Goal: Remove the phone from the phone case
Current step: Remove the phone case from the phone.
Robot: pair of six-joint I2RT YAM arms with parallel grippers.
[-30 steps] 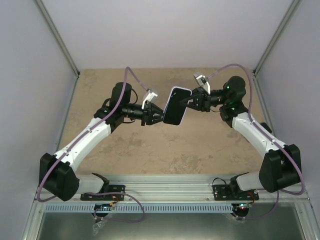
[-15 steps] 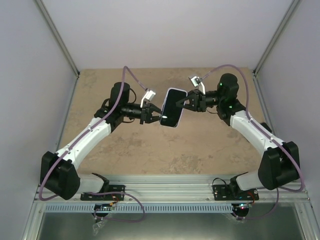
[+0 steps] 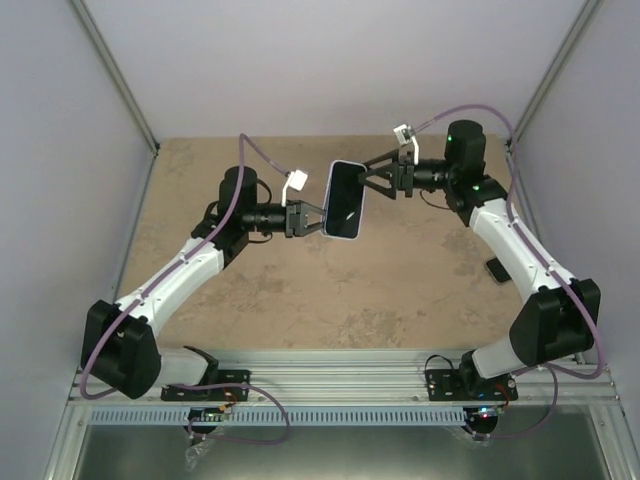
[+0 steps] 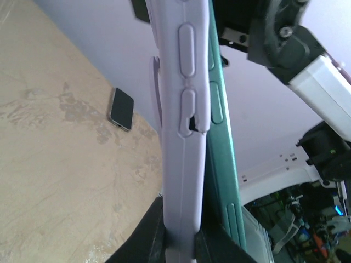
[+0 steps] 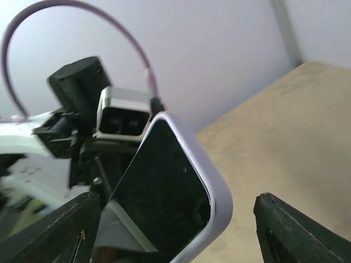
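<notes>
The phone [image 3: 345, 200], black screen showing, sits in a lavender phone case [image 3: 349, 164] held in the air over the table's middle. My left gripper [image 3: 318, 218] is shut on the lower left edge of the case. In the left wrist view its fingers [image 4: 154, 230] clamp the case edge [image 4: 181, 137], and the phone's teal side [image 4: 219, 120] stands slightly apart from the case. My right gripper [image 3: 366, 180] is open beside the top right corner. In the right wrist view that case corner [image 5: 213, 183] and the phone screen [image 5: 159, 186] lie between the spread right gripper [image 5: 175, 222], touching neither finger.
A small dark flat object [image 3: 497, 270] lies on the beige table [image 3: 300, 290] near the right arm; it also shows in the left wrist view as a dark slab [image 4: 121, 108]. White walls close the table at the back and sides.
My right gripper has let go of the phone's top corner, opened wide and moved toward the back of the table. The left gripper has closed further on the case and stayed at about the same height.
</notes>
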